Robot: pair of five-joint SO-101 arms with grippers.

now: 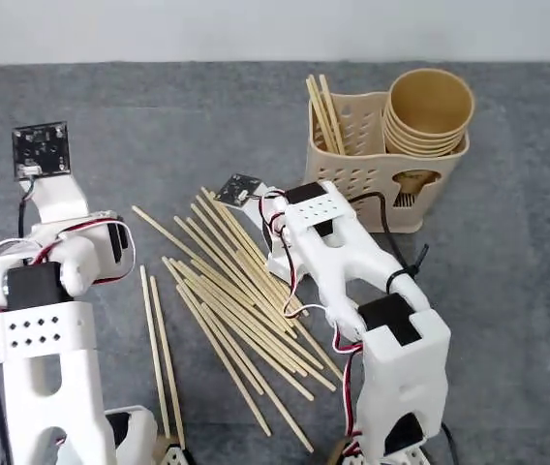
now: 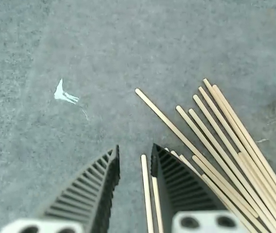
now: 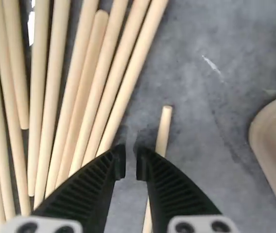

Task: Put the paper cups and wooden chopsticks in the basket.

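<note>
Many wooden chopsticks [image 1: 241, 300] lie fanned out on the grey mat between the two arms. The beige basket [image 1: 372, 179] stands at the back right. It holds a stack of paper cups [image 1: 430, 111] and a few chopsticks [image 1: 325, 111]. My right gripper [image 3: 130, 162] hangs low over the pile's basket-side edge, its fingers a narrow gap apart with nothing between them. One chopstick [image 3: 163, 128] runs under a finger. My left gripper [image 2: 133, 160] is open over the mat at the pile's left edge, beside two separate chopsticks [image 2: 146, 194].
Two separate chopsticks [image 1: 157, 339] lie near the left arm's base. The basket's corner [image 3: 274, 145] shows close to my right gripper. A small white mark [image 2: 65, 94] is on the mat. Bare mat stretches along the back left and far right.
</note>
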